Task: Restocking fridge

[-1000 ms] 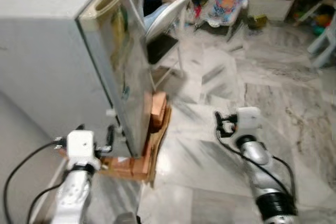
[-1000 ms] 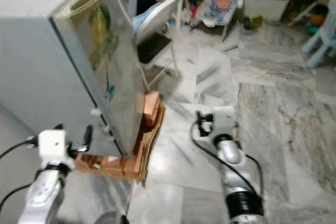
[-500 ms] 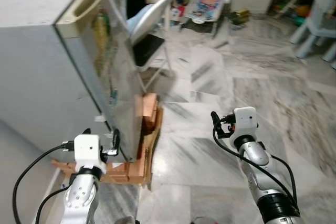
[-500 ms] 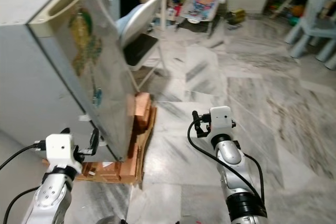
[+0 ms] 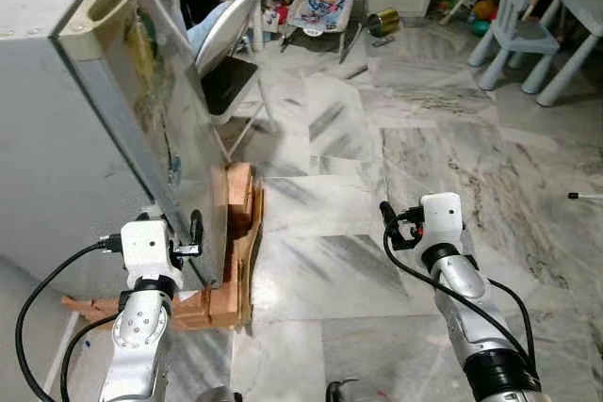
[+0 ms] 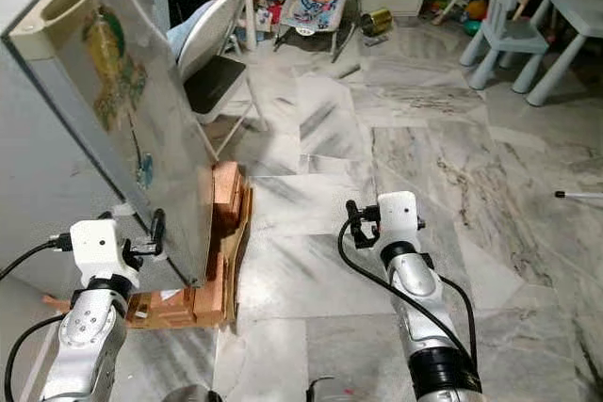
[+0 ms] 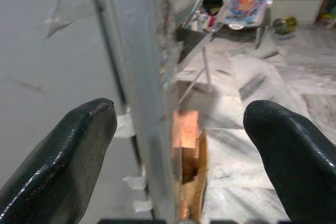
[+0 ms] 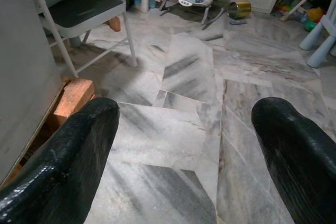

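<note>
fridge (image 5: 85, 138): door sticker unreadable | left gripper (image 7: 173, 145) spread astride door edge | right gripper (image 8: 184, 150) spread

Through the head camera I see my two arms as silver metal tubes built in rounded segments, with a black ribbed collar low on the right forearm near the bottom right of the frame. Each wrist ends in a boxy white housing. The left tool (image 5: 184, 237) carries slim black fingers off its white block, and a black cable loops out from it toward the lower left edge. The right tool (image 5: 388, 223) has a small red mark on its white casing and black cables curling down along the forearm. In my wrist cameras the fingertips (image 8: 79, 150) are thick, rounded, glossy black pads (image 7: 68, 150) with a faintly scuffed sheen.
</note>
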You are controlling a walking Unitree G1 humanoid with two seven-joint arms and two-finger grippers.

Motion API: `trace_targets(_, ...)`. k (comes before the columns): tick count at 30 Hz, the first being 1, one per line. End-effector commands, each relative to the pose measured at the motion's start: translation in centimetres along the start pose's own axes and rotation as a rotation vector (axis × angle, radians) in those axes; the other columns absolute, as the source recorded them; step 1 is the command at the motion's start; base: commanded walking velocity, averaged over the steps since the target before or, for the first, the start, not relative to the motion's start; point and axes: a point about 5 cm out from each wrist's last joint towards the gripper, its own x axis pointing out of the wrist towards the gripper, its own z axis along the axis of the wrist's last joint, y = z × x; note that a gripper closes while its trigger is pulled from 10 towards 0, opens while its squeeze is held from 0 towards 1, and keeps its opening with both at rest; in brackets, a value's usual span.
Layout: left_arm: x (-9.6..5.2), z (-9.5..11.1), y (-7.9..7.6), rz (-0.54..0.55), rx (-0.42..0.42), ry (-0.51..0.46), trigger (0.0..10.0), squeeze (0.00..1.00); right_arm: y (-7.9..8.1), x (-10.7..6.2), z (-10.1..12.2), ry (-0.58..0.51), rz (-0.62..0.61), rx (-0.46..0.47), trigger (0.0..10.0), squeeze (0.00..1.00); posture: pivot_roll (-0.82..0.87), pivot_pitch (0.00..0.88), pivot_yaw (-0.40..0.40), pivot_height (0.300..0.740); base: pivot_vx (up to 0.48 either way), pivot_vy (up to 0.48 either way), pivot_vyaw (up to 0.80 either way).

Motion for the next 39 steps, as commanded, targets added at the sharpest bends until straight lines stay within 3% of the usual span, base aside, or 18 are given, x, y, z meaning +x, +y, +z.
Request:
trace_targets(1,0.1,0.2,0.4,0.021,-0.003,-0.013,10.0,0.00,0.3,0.0,0.5,-0.016,0.009,0.004,10.0,0.00,-0.03,0.079,0.004,0.740,0.000,0.000,0.00)
trace_targets(7,-0.7,0.4,0.4,0.004,-0.003,-0.024,10.0,0.00,0.3,-0.3,0.4,-0.016,0.012,0.002,10.0,0.00,-0.03,0.084,0.001,0.740,0.040,0.000,0.00)
trace_targets(20,-1.8,0.2,-1.2,-0.050,-0.026,-0.019,10.0,0.00,0.5,-0.2,0.4,-0.017,0.018,-0.003,10.0,0.00,-0.03,0.084,-0.002,0.740,0.275,0.000,0.00)
trace_targets(29,-2.9,-0.2,-0.3,-0.010,-0.033,0.003,10.0,0.00,0.6,-0.7,0.0,-0.012,0.024,-0.003,10.0,0.00,-0.02,0.088,-0.005,0.740,0.274,0.000,0.00)
trace_targets(39,-3.5,-0.1,-0.6,-0.024,-0.037,0.012,10.0,0.00,0.8,-0.4,0.3,-0.012,0.029,0.008,10.0,0.00,-0.02,0.091,-0.003,0.740,0.281,0.000,0.00)
